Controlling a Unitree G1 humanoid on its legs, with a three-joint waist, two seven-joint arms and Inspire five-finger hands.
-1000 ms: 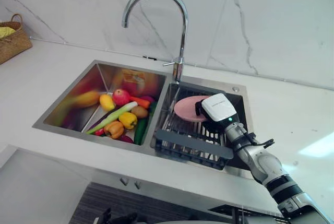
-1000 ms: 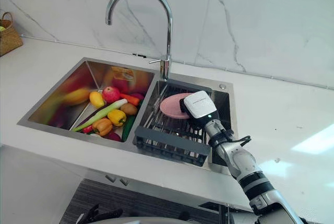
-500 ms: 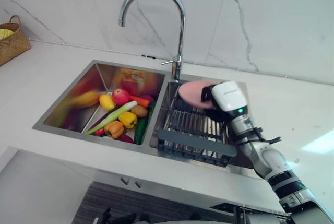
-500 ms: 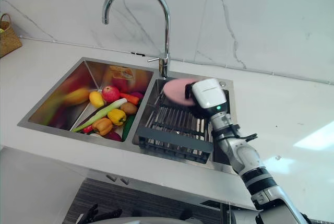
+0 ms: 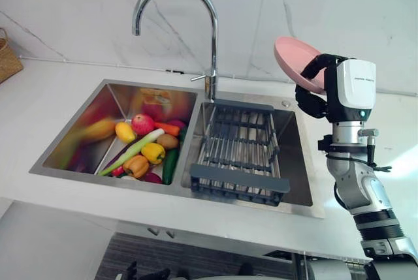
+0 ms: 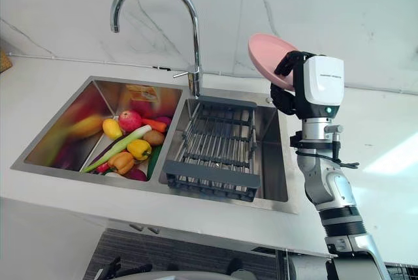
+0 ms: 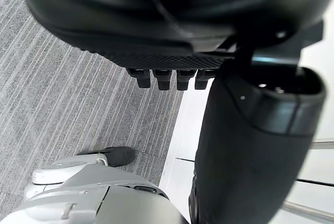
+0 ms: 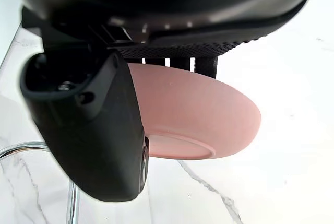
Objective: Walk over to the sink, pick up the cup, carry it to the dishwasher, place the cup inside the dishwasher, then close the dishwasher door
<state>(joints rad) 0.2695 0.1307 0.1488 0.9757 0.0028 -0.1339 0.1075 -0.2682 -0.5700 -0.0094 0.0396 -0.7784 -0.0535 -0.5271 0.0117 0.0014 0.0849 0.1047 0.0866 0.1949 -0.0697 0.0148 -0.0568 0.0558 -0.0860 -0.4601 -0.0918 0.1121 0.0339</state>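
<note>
Grips a pink dish [image 5: 294,58] in the right hand [image 5: 319,87], fingers [image 6: 287,63] curled over the rim and thumb pressed against the underside. Holds it tilted, high in the air before the marble wall, to the right of the faucet [image 5: 212,51] and well above the right edge of the sink [image 5: 297,162]. Touches nothing else with that dish. Faces a double sink set in a white counter [image 5: 39,104]: in the right basin a dark dish rack [image 5: 238,156] with nothing on its bars, in the left basin a heap of vegetables and fruit [image 5: 145,146]. Keeps the left hand [image 7: 172,51] low beside the body over a grey striped floor [image 7: 62,109], fingers relaxed and straight, holding nothing.
</note>
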